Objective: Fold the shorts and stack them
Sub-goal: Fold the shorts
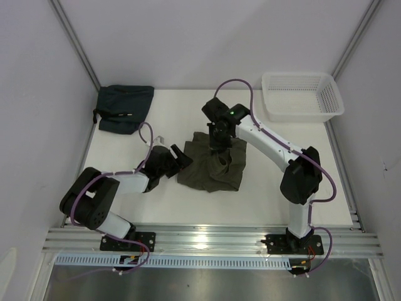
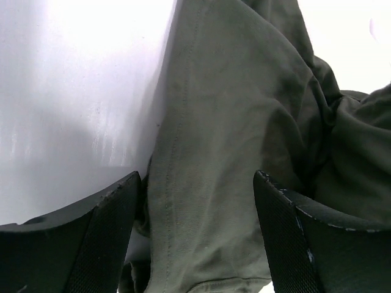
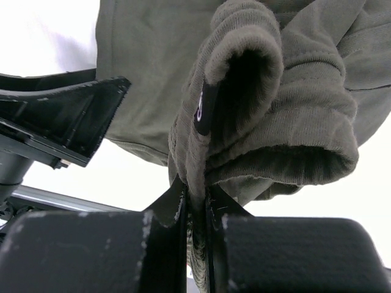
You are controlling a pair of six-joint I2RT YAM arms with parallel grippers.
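The shorts (image 1: 210, 169) lie in a rumpled olive heap at the middle of the table (image 1: 276, 194), one part drawn up off the surface. In the right wrist view a thick ribbed fold of the shorts (image 3: 305, 91) hangs over the right gripper (image 3: 195, 195). Its jaws are pressed together on a thin edge of that cloth, and a small dark tab (image 3: 204, 110) shows on the fold. From above, the right gripper (image 1: 219, 147) stands over the back half of the heap, pointing down.

The left gripper (image 1: 182, 157) sits low at the heap's left edge. Its fingers (image 2: 104, 232) are spread wide (one over bare table, the other over cloth). A seamed panel of the shorts (image 2: 232, 122) lies between them, not gripped. The left gripper (image 3: 73, 116) also shows in the right wrist view, just beside the lifted fold.

A dark folded garment (image 1: 124, 108) rests at the back left corner, well apart from the shorts. A white mesh basket (image 1: 301, 75) sits at the back right.
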